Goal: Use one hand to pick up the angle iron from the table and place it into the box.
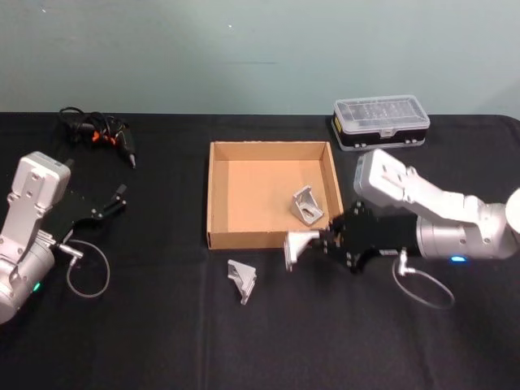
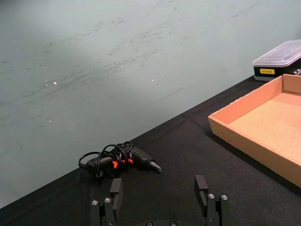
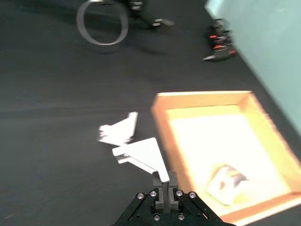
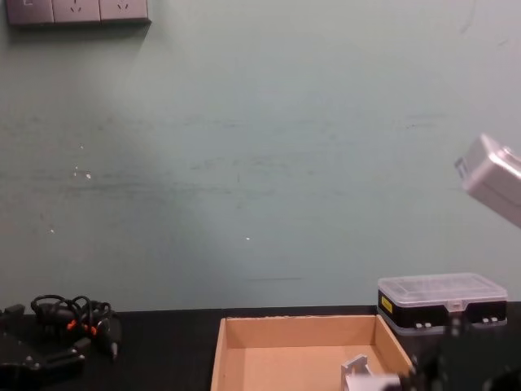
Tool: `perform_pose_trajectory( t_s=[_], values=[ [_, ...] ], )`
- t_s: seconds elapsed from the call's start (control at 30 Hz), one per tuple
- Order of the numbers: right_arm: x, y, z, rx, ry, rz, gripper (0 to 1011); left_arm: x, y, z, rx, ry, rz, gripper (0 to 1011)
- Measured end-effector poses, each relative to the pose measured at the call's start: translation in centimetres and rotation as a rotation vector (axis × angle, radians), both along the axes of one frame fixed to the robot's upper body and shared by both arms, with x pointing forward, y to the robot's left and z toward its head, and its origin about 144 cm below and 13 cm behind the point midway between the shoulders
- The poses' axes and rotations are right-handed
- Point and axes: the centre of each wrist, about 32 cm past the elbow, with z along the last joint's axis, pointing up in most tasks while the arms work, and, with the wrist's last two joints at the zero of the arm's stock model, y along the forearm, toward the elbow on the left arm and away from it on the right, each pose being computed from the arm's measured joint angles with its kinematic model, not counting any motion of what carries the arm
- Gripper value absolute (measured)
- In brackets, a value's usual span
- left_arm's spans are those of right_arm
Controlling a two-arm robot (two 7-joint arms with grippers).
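Observation:
My right gripper is shut on a silver angle iron, holding it just outside the near wall of the box, close to its right corner. The right wrist view shows this angle iron clamped in the right gripper beside the box. A second angle iron lies inside the box at its right side. A third one rests on the black table in front of the box. My left gripper sits open at the far left, holding nothing.
A clear-lidded black plastic case stands behind the box at the right. A black cable bundle with orange bits lies at the back left. Thin cable loops hang off both wrists.

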Motion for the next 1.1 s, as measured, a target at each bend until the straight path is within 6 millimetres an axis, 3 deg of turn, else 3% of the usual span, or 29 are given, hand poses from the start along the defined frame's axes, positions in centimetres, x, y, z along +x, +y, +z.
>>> perform_pose_trajectory(
  t_s=[0.4, 0.8, 1.1],
  values=[
    [2.2, 3.1, 0.5, -0.029, -0.143, -0.136, 67, 0.0, 0.0, 0.0, 0.0, 0.0, 0.0, 1000],
    [4.2, 6.0, 0.0, -0.113, -0.17, -0.147, 67, 0.0, 0.0, 0.0, 0.0, 0.0, 0.0, 1000],
    [5.4, 7.0, -0.7, -0.149, -0.156, -0.154, 67, 0.0, 0.0, 0.0, 0.0, 0.0, 0.0, 1000]
  ],
)
